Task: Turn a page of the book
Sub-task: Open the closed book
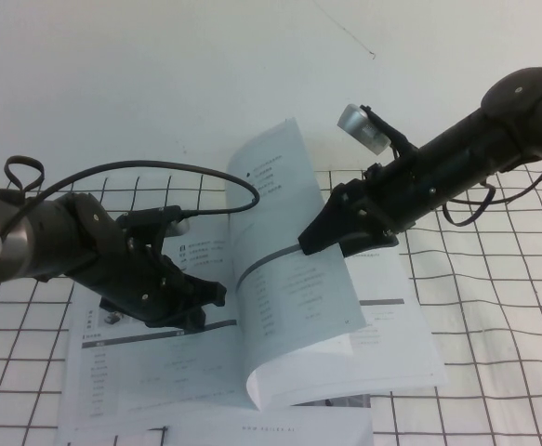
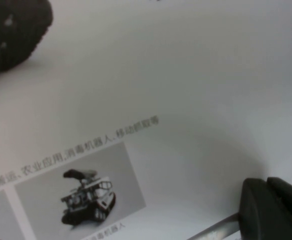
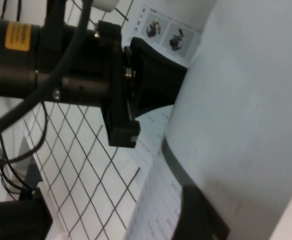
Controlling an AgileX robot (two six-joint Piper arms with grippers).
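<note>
High view: our right gripper (image 1: 310,243) pinches the page (image 1: 284,269), raised over the book (image 1: 382,348) centre; our left gripper (image 1: 217,295) presses the left leaf, closure unclear. Wrist views: the same grip; we judge the glossy paper may slip free or crease

Glossy paper page (image 1: 294,269), matt black, probably plastic, right gripper (image 1: 310,243)

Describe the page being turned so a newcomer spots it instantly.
On the grid-lined table lies the open book, left pincer on its left half. The page stands curled at the middle, right pincer at its edge: the only leaf not flat.
</note>
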